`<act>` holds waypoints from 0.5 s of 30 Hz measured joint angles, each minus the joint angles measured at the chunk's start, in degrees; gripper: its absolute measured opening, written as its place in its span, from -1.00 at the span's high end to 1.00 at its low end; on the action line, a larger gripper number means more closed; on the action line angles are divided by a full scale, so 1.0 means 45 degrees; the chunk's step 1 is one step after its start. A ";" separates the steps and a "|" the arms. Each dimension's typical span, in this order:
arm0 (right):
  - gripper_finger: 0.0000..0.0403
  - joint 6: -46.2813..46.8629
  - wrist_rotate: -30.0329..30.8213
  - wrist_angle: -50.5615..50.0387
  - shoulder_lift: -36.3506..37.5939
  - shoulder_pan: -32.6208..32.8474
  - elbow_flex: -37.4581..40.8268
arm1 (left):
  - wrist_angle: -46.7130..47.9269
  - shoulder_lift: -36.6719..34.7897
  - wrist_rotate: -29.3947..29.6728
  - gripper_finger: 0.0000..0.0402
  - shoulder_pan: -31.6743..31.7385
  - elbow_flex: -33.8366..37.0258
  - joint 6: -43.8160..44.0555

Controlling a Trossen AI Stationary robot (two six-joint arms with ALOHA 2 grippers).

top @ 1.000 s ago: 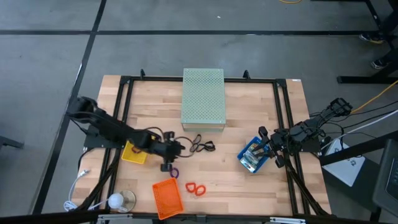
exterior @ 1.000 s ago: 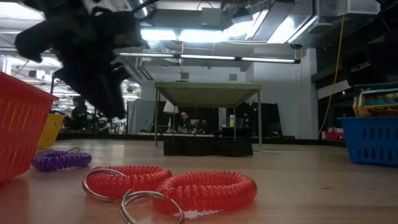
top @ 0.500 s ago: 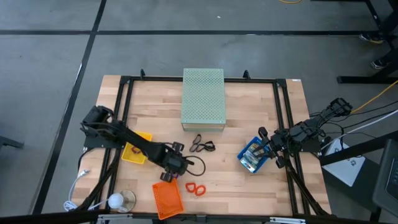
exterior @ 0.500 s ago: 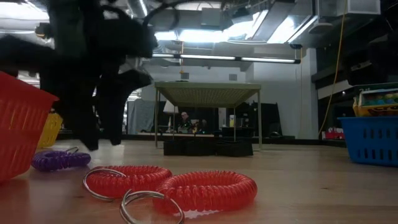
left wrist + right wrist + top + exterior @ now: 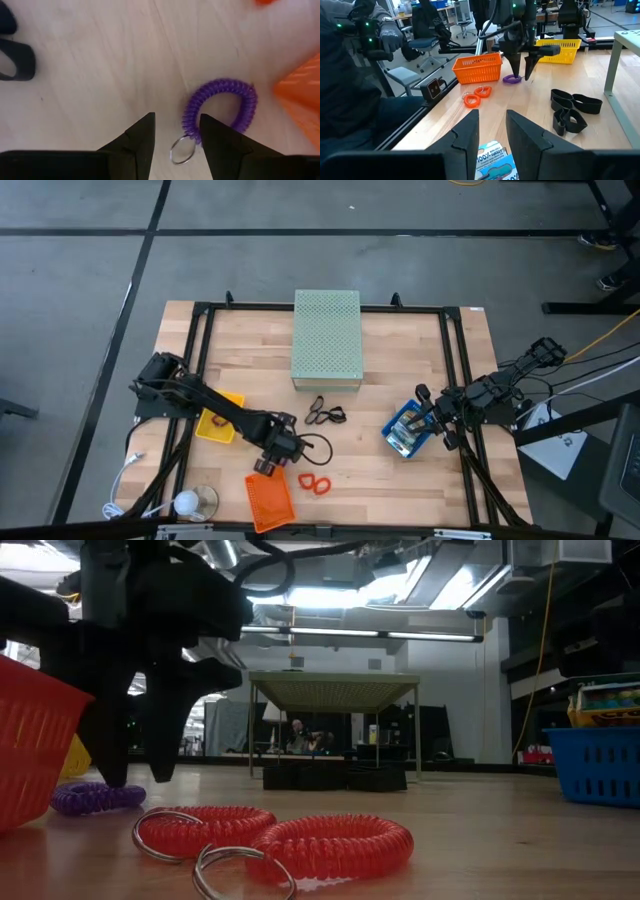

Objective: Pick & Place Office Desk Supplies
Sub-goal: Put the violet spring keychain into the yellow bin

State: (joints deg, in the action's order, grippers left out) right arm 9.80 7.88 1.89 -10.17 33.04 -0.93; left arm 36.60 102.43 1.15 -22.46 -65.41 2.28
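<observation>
At the table's left edge a yellow tray (image 5: 216, 424) is seen beside the black frame rail, and nearer the front edge an orange tray (image 5: 268, 498) lies tilted; a small red thing lies in the yellow one. Between them the left gripper (image 5: 270, 462) is lowered to the wood, fingers (image 5: 141, 136) parted with nothing between them, their tips set just beside the purple ring (image 5: 220, 111), which lies flat on the table next to the orange tray's corner. That ring's small metal loop, and the gap between fingertip and coil, are shown only by the left wrist view; in the high view the ring is hidden under the gripper. In the low view it is seen as a purple coil (image 5: 98, 797) on the wood beside the dark fingers.

Open wood is left toward the middle of the table. Two red rings (image 5: 316, 482) lie touching each other near the front edge; their metal loops are shown by the low and right wrist views. Black loop-shaped pieces (image 5: 324, 414) lie in a small cluster in front of the pale green perforated box (image 5: 326, 337), which stands against the far rail.

At the right edge a blue tray (image 5: 410, 429) is seen with printed packets (image 5: 492, 159) in it. The right gripper (image 5: 432, 415) hangs at the tray's right rim, fingers parted and empty, the packet just below them.
</observation>
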 joint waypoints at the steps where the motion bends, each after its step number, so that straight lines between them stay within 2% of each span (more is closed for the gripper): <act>1: 0.51 0.0000 -0.0001 0.0002 -0.0002 0.0000 0.0000 | -0.0035 0.0001 -0.0150 0.24 0.0024 0.0000 -0.0080; 11: 0.51 0.0005 0.0001 0.0003 -0.0327 0.0000 0.0000 | -0.0015 0.0001 -0.0638 0.25 0.0195 0.0287 -0.0304; 15: 0.51 0.0010 0.0004 0.0000 -0.0500 0.0000 0.0000 | -0.0037 0.0001 -0.0767 0.33 0.0243 0.0500 -0.0348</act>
State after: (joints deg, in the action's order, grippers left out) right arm 9.85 7.90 1.89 -12.43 33.04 -0.93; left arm 36.44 102.43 -2.31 -21.36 -63.16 0.71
